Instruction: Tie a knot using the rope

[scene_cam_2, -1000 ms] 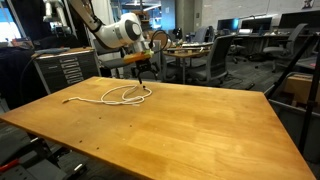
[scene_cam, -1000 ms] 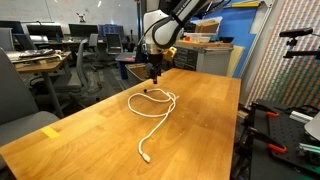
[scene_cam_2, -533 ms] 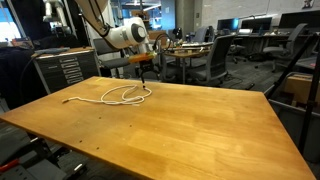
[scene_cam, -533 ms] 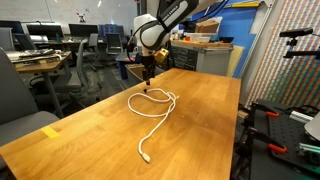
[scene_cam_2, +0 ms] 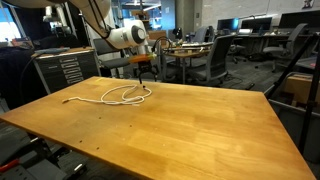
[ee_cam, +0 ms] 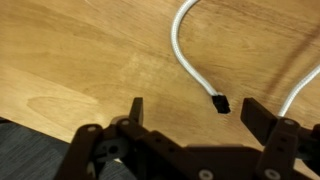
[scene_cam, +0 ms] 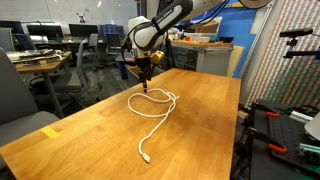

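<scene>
The rope point(scene_cam: 152, 108) is a thin white cord lying on the wooden table point(scene_cam: 190, 130). It forms a loose loop at the far end and a tail running toward the near edge. It also shows in an exterior view point(scene_cam_2: 122, 95). In the wrist view one white strand ends in a dark tip point(ee_cam: 221, 103), and another strand point(ee_cam: 300, 90) runs at the right. My gripper point(scene_cam: 144, 85) hangs open and empty just above the loop's far end. It also shows in an exterior view point(scene_cam_2: 146, 81) and in the wrist view point(ee_cam: 192, 112), with the dark tip between its fingers.
The table's far edge lies close behind the gripper. Office chairs and desks point(scene_cam_2: 215, 50) stand beyond the table. A patterned wall panel and rack point(scene_cam: 290, 60) stand along one side. A yellow tape mark point(scene_cam: 50, 131) sits near a table corner.
The arm has shifted a little sideways along the table's far end and lowered slightly toward the loop. The rope has not moved.
</scene>
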